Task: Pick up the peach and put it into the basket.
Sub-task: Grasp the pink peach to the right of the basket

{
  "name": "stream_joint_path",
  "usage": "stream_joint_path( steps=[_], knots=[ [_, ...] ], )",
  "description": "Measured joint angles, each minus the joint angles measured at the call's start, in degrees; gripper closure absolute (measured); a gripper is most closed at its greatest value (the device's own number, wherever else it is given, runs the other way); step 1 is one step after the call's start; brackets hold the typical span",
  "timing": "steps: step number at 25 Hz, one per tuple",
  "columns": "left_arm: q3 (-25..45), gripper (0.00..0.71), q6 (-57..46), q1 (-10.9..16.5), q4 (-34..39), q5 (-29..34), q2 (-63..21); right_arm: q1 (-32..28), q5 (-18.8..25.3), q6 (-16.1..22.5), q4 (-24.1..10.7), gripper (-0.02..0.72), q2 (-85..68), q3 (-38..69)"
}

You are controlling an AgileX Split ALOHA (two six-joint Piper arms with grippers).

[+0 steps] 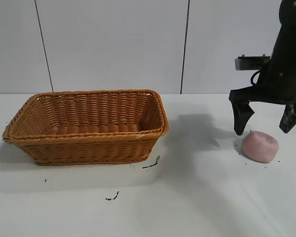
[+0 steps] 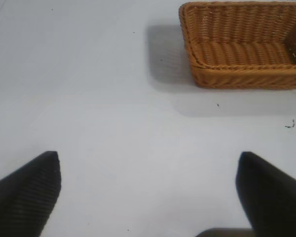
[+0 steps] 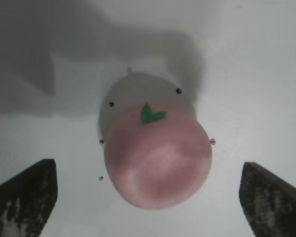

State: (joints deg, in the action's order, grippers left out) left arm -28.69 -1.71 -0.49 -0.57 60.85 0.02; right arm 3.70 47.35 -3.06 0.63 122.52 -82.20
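At the left of the exterior view stands the basket (image 1: 86, 126), a wide woven thing with nothing visible inside it, resting on the white table (image 1: 197, 197). The left gripper (image 2: 148, 190) does not appear in the exterior view; in its own wrist view its two dark fingers are spread wide apart with only bare table between them, holding nothing, and the basket (image 2: 244, 47) lies well ahead of it. A few small dark marks (image 1: 150, 164) sit on the table just in front of the basket. Going further to the right, there is an open stretch of table, and then the peach (image 1: 260, 146) — a pale pink, slightly squashed lump lying on the table, well apart from the basket. The right gripper (image 1: 266, 121) hangs just above and slightly behind the peach, its fingers wide open and empty, one tip near the peach's left side and the other beyond its right side. In the right wrist view the peach (image 3: 158, 163) lies between the two fingers, roughly centred, with a small green leaf (image 3: 150, 114) on its far edge and free space on both sides. The peach is nearly round, so I see no long axis to align with. The right arm is clearly the nearer one — I judge that a mostly straight descent would bring the fingers around the peach, and the basket then lies to the left of it.
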Motion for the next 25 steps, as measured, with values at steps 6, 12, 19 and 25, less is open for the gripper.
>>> stream_joint_path(
  steps=[6,12,19,25],
  knots=[
    [0.00,0.017,0.00,0.00,0.00,0.00,0.00,0.00,-0.41,0.00,0.00,0.008,0.79,0.00],
    [0.00,0.017,0.00,0.00,0.00,0.00,0.00,0.00,0.02,0.00,0.00,0.017,1.03,0.00],
    [0.00,0.017,0.00,0.00,0.00,0.00,0.00,0.00,0.54,-0.06,-0.05,0.490,1.65,-0.05],
    [0.00,0.017,0.00,0.00,0.00,0.00,0.00,0.00,4.87,-1.90,0.00,0.717,0.81,-2.44]
  ],
)
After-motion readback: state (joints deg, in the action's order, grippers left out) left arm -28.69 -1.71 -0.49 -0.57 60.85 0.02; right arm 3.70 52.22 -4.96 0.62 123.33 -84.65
